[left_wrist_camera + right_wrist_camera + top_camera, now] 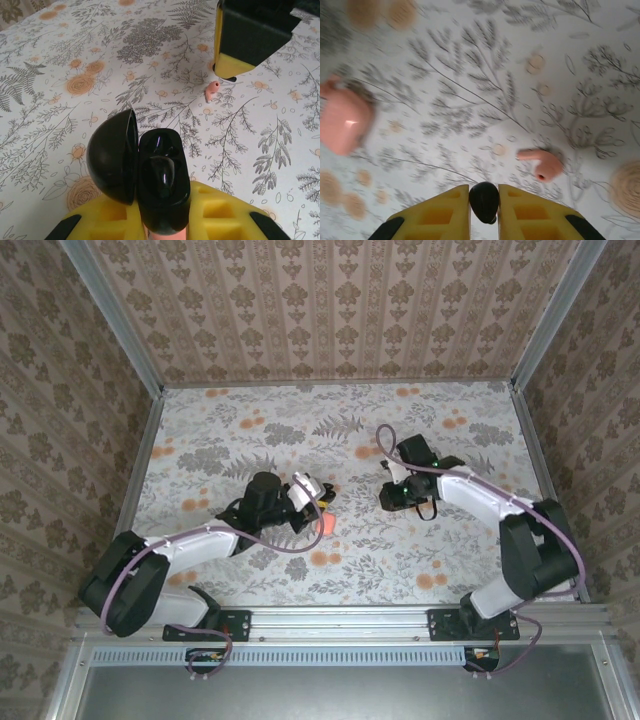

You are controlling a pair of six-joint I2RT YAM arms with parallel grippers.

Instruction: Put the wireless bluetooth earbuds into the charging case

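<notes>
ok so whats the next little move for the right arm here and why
Probably raise the right gripper straight up a little. Its jaws look closed on a black earbud held clear of the table, but it needs more height before heading to the charging case, which the left gripper holds with its lid open.

The table (300,410) is covered with a white cloth printed with grey ferns and orange flowers. It is enclosed on three sides by walls papered in a beige-brown damask pattern: a back wall (340,300), a left wall (50,410) and a right wall (600,410). Aluminium posts (112,315) are seen at the far corners, and an aluminium rail (340,618) is fixed along the near edge. Everything is lit softly and evenly.
</notes>
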